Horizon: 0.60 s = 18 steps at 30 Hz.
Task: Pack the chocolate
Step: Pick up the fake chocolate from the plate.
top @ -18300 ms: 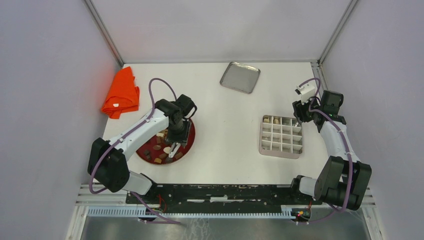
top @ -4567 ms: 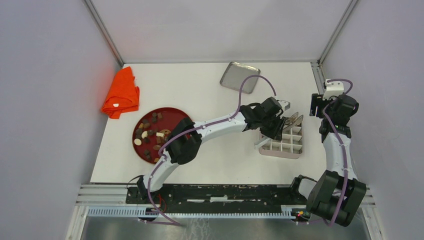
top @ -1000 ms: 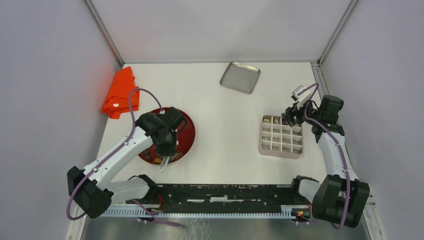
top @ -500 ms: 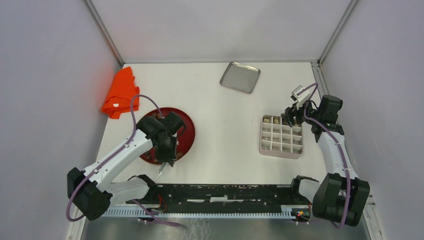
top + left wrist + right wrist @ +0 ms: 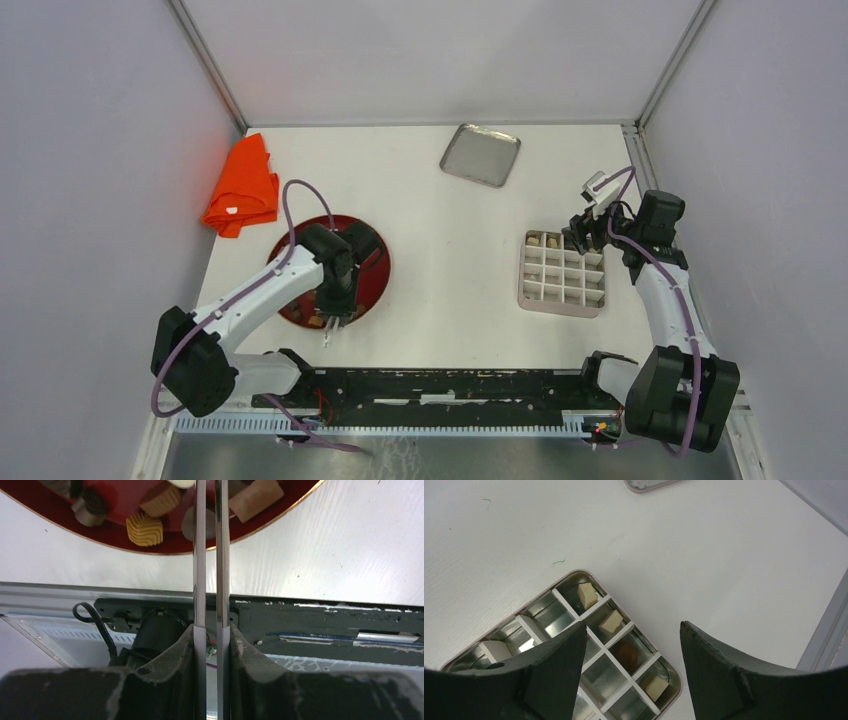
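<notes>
Since the view from a few seconds back, the left arm has swung away from the box (image 5: 575,290) and come back to the red plate (image 5: 380,275). Over the last half second it has only drawn its elbow in, while the right arm has not stirred. The left tool (image 5: 327,335) hangs at the lower rim of the plate, left of centre in the overhead view. Its thin fingers (image 5: 199,555) stand close, with only a slit between them.

The step in hand looks like fetching another piece of chocolate (image 5: 145,530). The loose pieces lie on the plate at the top of the left wrist view, and several more already sit in cells along the box's upper rows (image 5: 610,621). To do the step well, I would choose a piece standing apart from its neighbours and part the fingers enough to straddle it. I would then close on two flat sides and lift straight up before crossing the rim. An empty cell makes the better target, approached from above so the dividers are not nudged. The right tool (image 5: 633,630) hovers spread and empty over the box's upper right corner — worth keeping clear of.

The left fingertips run off the top of the wrist view, so I cannot tell whether they pinch a piece or nothing. From overhead the arm covers much of the plate. The right tool's own fingers hide the nearer cells, and from above the box's contents are too small to count.
</notes>
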{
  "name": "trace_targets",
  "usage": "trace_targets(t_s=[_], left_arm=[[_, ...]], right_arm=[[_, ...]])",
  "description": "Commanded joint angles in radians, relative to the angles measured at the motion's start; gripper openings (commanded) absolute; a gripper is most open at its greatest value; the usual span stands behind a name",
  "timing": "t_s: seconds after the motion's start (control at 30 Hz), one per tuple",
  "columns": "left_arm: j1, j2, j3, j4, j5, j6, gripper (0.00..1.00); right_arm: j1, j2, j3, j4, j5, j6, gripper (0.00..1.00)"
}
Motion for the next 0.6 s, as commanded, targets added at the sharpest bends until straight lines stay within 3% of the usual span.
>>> trace_targets(t_s=[0.0, 0.27, 0.57], left_arm=[[0.005, 0.053, 0.069, 0.078, -0.085, 0.071, 0.21], [0.007, 0.044, 0.151, 0.05, -0.031, 0.078, 0.23], [0.025, -0.032, 0.093, -0.032, -0.067, 0.041, 0.28]], right_arm=[[0.003, -0.001, 0.034, 0.01, 0.0, -0.013, 0.74], [0.003, 0.005, 0.034, 0.009, 0.006, -0.016, 0.74], [0.005, 0.01, 0.035, 0.007, 0.001, -0.015, 0.74]])
